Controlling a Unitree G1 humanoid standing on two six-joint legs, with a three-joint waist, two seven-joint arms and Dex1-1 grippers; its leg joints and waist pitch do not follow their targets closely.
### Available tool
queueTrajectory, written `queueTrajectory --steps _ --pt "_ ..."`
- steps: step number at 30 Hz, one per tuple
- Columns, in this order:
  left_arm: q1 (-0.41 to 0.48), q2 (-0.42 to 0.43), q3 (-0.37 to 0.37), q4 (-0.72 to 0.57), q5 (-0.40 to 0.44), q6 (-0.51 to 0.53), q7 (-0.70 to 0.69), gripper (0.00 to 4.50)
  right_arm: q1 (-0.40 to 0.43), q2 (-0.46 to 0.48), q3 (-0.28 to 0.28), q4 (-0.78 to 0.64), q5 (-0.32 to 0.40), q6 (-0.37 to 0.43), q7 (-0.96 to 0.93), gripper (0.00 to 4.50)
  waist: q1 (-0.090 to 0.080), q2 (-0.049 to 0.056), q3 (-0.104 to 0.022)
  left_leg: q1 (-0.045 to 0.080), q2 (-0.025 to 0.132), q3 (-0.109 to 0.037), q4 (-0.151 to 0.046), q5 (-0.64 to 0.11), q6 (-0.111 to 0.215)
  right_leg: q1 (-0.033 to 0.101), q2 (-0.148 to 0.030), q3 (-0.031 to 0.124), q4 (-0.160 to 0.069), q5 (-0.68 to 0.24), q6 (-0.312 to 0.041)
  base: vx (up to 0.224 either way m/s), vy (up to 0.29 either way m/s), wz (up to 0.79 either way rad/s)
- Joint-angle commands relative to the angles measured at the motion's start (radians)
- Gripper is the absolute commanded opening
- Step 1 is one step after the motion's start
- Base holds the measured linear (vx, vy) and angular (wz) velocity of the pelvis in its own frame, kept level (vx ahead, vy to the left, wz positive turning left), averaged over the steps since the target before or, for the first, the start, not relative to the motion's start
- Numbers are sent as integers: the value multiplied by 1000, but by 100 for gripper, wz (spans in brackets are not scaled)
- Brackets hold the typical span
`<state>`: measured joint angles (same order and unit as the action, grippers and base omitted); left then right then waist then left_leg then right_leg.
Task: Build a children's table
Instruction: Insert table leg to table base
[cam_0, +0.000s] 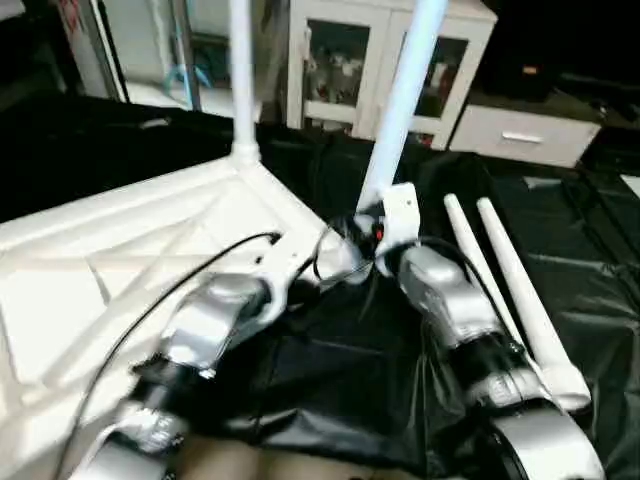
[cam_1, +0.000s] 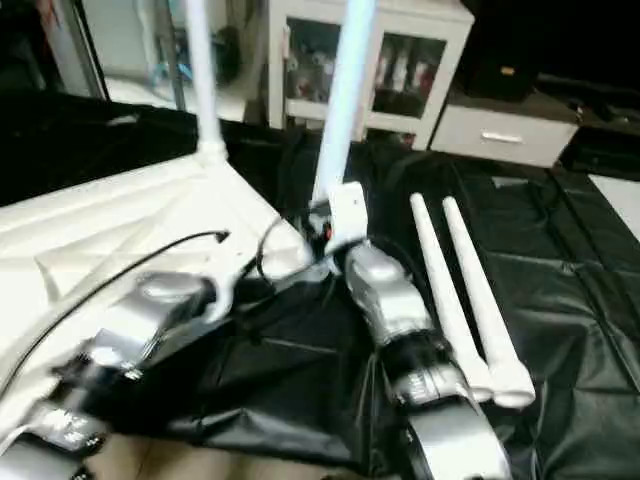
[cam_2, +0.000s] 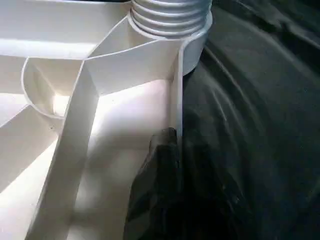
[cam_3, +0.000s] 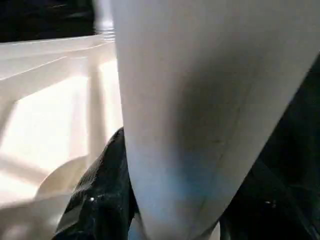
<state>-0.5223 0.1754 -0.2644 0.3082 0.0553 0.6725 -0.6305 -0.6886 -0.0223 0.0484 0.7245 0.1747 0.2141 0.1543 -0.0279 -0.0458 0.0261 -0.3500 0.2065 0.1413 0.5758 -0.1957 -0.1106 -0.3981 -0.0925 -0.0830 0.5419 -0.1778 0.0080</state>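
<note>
The white tabletop (cam_0: 110, 270) lies upside down on the left, its X ribs facing up. One white leg (cam_0: 241, 80) stands upright in the far corner socket. A second leg (cam_0: 400, 100) rises tilted from the corner nearest my grippers, and its threaded end (cam_2: 170, 15) sits at that socket. My right gripper (cam_0: 365, 235) is shut on this leg low down; the leg (cam_3: 200, 110) fills the right wrist view between the black fingers (cam_3: 100, 190). My left gripper (cam_0: 300, 268) is shut on the tabletop's rim (cam_2: 176, 90) just below that corner, one finger (cam_2: 160, 165) inside the rim.
Two loose white legs (cam_0: 478, 265) (cam_0: 525, 290) lie side by side on the black cloth (cam_0: 340, 380) to the right of my right arm. A white glass-door cabinet (cam_0: 385, 60) and a drawer unit (cam_0: 525, 130) stand behind the work table.
</note>
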Motion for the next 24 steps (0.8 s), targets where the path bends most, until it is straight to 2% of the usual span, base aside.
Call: queueTrajectory --steps 1,2,3,4,5,6,7,8,9,11,15,16,18,22,24 --pt "-16 -41 -2 1 -13 9 28 0 14 -3 -33 127 -29 23 -90 186 -12 8 -28 12 9 -6 -89 -558 -2 19 -37 7 -83 -528 -67 0 0 0" --pt "-31 -69 9 17 -9 17 69 0 -17 16 -44 171 -26 5 -126 186 -14 6 -28 6 9 -7 -91 -549 -2 22 -37 7 -80 -522 -69 0 0 0" --pt "-31 -69 9 17 -9 17 69 0 -17 16 -44 171 -26 5 -126 186 -13 9 -26 10 10 -5 -91 -558 -7 16 -38 7 -82 -523 -71 0 0 0" --pt "-44 -93 18 31 -7 23 101 0 -45 30 -50 211 -29 -16 -163 186 -10 5 -28 13 8 -2 -88 -556 -6 13 -38 9 -83 -518 -73 0 0 0" --pt "-63 -122 36 54 -8 18 145 0 -75 45 -57 254 -31 -40 -202 186 -9 0 -28 10 8 -1 -87 -542 -6 13 -41 11 -80 -516 -77 0 0 0" --pt "-67 -129 43 60 -9 14 157 0 -81 48 -60 261 -30 -45 -210 186 -9 0 -28 10 8 -1 -87 -542 -6 13 -41 11 -80 -516 -77 0 0 0" --pt "-74 -139 53 71 -12 7 175 0 -88 53 -64 270 -28 -52 -223 186 -4 1 -29 12 8 3 -85 -524 -3 13 -42 13 -80 -501 -79 0 0 0" --pt "-74 -139 53 71 -12 7 175 0 -88 53 -64 270 -28 -52 -223 186 1 -1 -30 8 8 5 -87 -499 1 14 -42 17 -75 -475 -85 0 0 0" --pt "-83 -149 65 88 -13 -8 201 0 -98 58 -71 288 -22 -63 -229 186 3 -6 -31 5 9 7 -87 -483 3 17 -42 19 -72 -459 -89 0 0 0" --pt "-92 -160 75 105 -13 -16 221 0 -113 63 -83 318 -19 -83 -240 186 10 -7 -34 1 11 16 -86 -421 8 16 -42 29 -60 -383 -116 0 0 0" --pt "-98 -163 72 123 -3 -19 230 0 -143 70 -102 371 -18 -117 -250 186 15 -13 -36 -4 8 26 -81 -365 20 16 -37 40 -49 -363 -124 0 0 0" --pt "-98 -163 73 125 -2 -17 232 0 -152 72 -108 389 -21 -129 -253 186 19 -12 -35 0 8 30 -80 -369 25 10 -36 43 -51 -383 -121 0 0 0" --pt "-98 -162 72 124 -1 -14 230 0 -159 72 -114 402 -21 -137 -253 186 19 -11 -38 -5 9 29 -80 -353 22 15 -36 44 -45 -374 -120 0 0 0" --pt "-94 -154 63 125 1 -13 219 0 -165 69 -111 421 -22 -156 -204 186 26 -11 -38 -6 9 32 -77 -341 23 12 -35 47 -42 -373 -117 0 0 0" --pt "-96 -155 63 130 0 -14 220 0 -167 70 -117 426 -18 -164 -186 186 29 -12 -42 -10 9 32 -76 -311 26 19 -35 47 -37 -344 -120 0 0 0"
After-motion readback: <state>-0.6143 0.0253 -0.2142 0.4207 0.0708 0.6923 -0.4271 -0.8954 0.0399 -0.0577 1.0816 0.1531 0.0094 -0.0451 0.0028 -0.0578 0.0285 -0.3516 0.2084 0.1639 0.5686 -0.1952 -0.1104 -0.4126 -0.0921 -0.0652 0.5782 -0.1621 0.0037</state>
